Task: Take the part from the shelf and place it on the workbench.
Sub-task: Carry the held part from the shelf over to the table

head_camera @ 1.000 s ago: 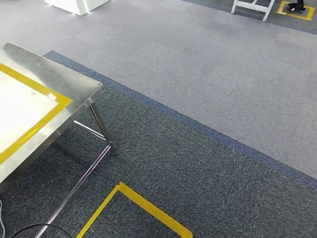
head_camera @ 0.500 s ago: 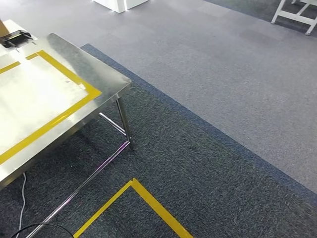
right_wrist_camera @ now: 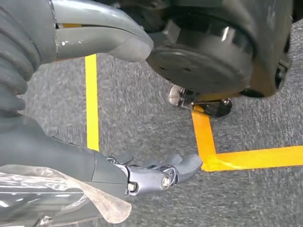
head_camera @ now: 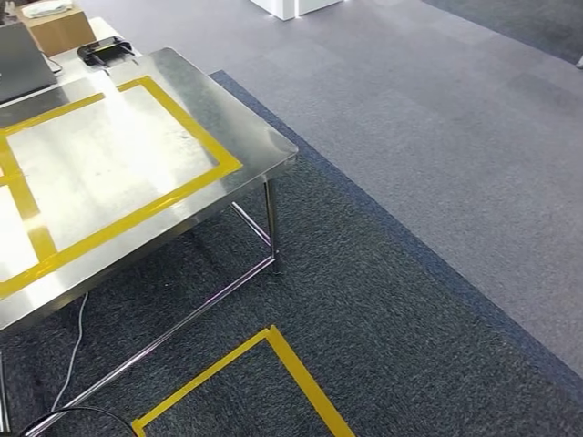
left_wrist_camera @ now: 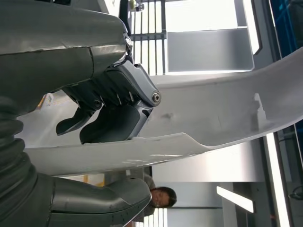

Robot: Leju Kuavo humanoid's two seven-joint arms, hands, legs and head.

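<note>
In the left wrist view my left hand (left_wrist_camera: 107, 106) holds a long, pale grey, curved plastic part (left_wrist_camera: 221, 113): the dark fingers (left_wrist_camera: 118, 90) lie on one side of it and the thick thumb (left_wrist_camera: 107, 201) on the other. The part runs well past the hand. The steel workbench (head_camera: 254, 137), marked with yellow tape rectangles (head_camera: 172, 196), fills the left of the head view. My right hand (right_wrist_camera: 153, 175) hangs over the carpet with its fingers stretched out and nothing in them.
A black device (head_camera: 105, 50), a cardboard box (head_camera: 58, 32) and a grey laptop (head_camera: 21, 59) sit at the workbench's far end. A yellow tape square (head_camera: 302, 382) marks the dark carpet, and a cable (head_camera: 72, 355) lies under the bench. A person (left_wrist_camera: 162, 196) stands beyond the part.
The camera has turned toward the workbench, so much more of its top and the things at its far end have come into the head view.
</note>
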